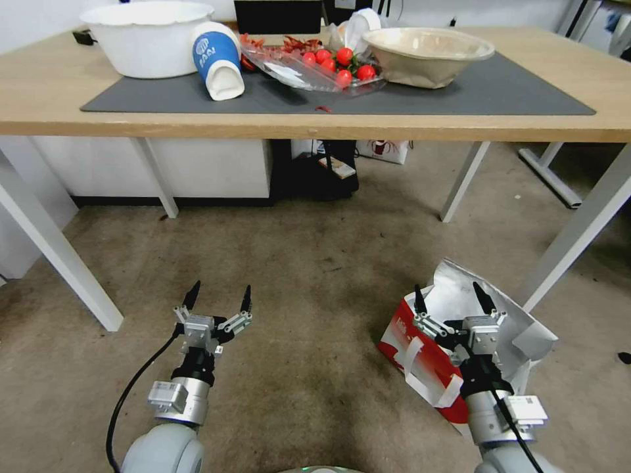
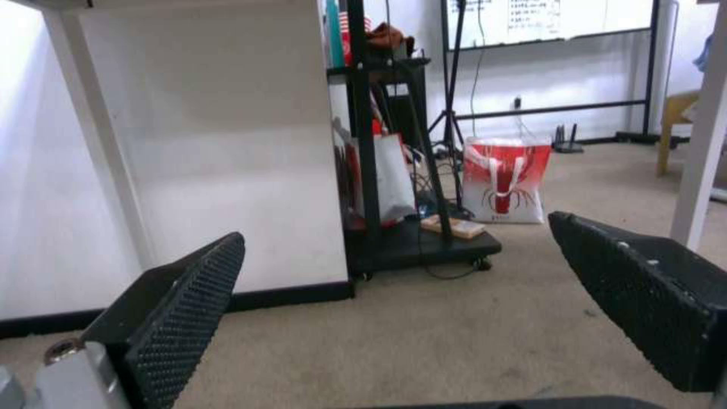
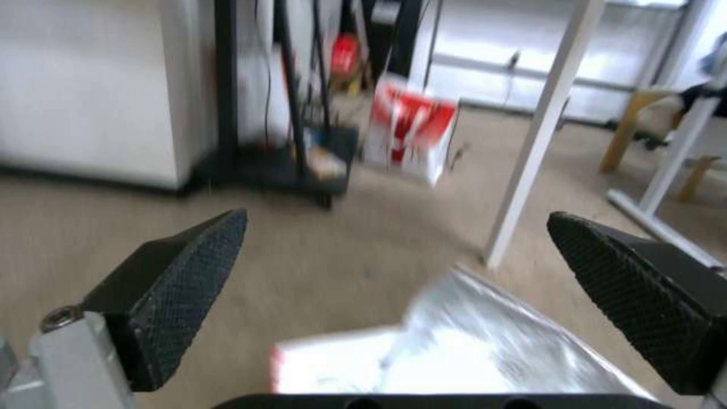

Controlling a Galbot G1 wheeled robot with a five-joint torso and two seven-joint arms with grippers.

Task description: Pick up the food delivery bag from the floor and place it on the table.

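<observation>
The right hand (image 1: 455, 299) hangs spread wide and holding nothing, right above the bag (image 1: 427, 358), which sits on the floor (image 1: 315, 289) by the robot's right side, just this side of a white leg of the tabletop (image 1: 39, 85). The bag's mouth gapes, silver foil flap standing up toward that leg, white strap handles drooping down the red side. From the right wrist, the foil lining (image 3: 469, 346) lies just under and between the two dark fingers (image 3: 189, 272). The step looks like the reach for a hold, and the strap or the firm top rim seems the better target than the loose foil, which would probably crumple and slip. The left hand (image 1: 217, 299) is also spread and empty, low over bare floor, well apart from the bag. Room is the catch: the tabletop's front edge overhangs ahead and the leg stands close by the bag, so lifting straight up before moving forward looks wise. The mat's near strip lies bare in front of the bowls, cup and tomatoes (image 1: 338, 62).
</observation>
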